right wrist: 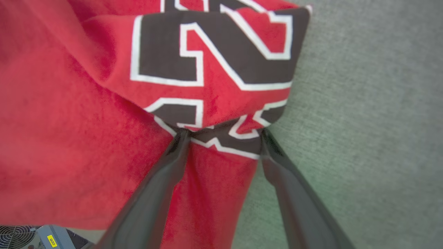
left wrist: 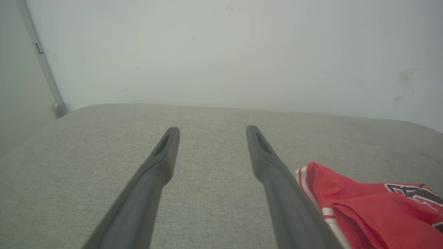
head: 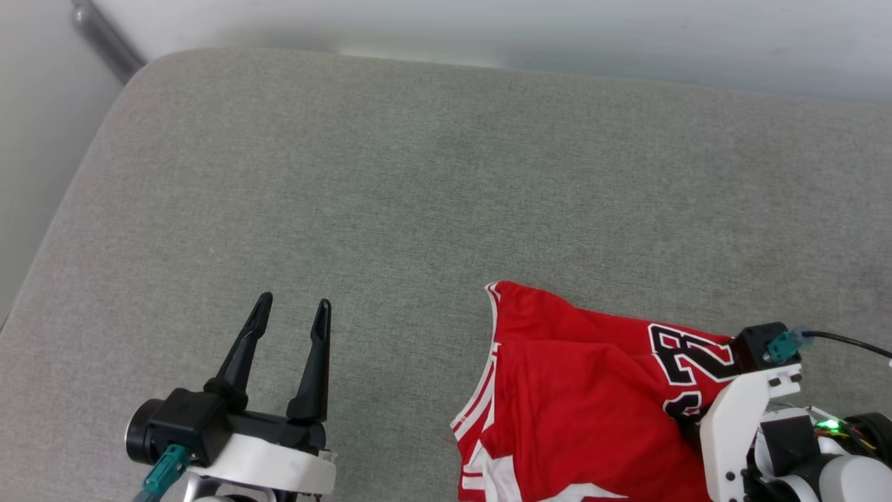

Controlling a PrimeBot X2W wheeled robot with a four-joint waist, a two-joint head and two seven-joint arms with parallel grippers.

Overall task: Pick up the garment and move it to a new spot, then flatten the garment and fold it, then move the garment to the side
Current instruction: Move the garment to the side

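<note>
The garment (head: 571, 397) lies crumpled on the grey cushion at the lower right, red with striped trim along its left edge and part of the black "23" (head: 686, 359) showing. My right gripper (right wrist: 224, 133) is open. Its fingertips (right wrist: 182, 135) are tucked under a fold of the garment (right wrist: 69, 138) that carries the number. In the head view the right wrist (head: 749, 397) sits over the garment's right end, and the fingers are hidden there. My left gripper (head: 293, 307) is open and holds nothing, well left of the cloth. From the left wrist, that gripper (left wrist: 211, 129) has the garment (left wrist: 367, 207) to its right.
The grey upholstered surface (head: 418, 195) spreads wide to the back and left of the garment. A pale wall (head: 488, 28) bounds it behind. Its left edge (head: 49, 230) curves off, with a metal pole (head: 104, 38) at the back-left corner.
</note>
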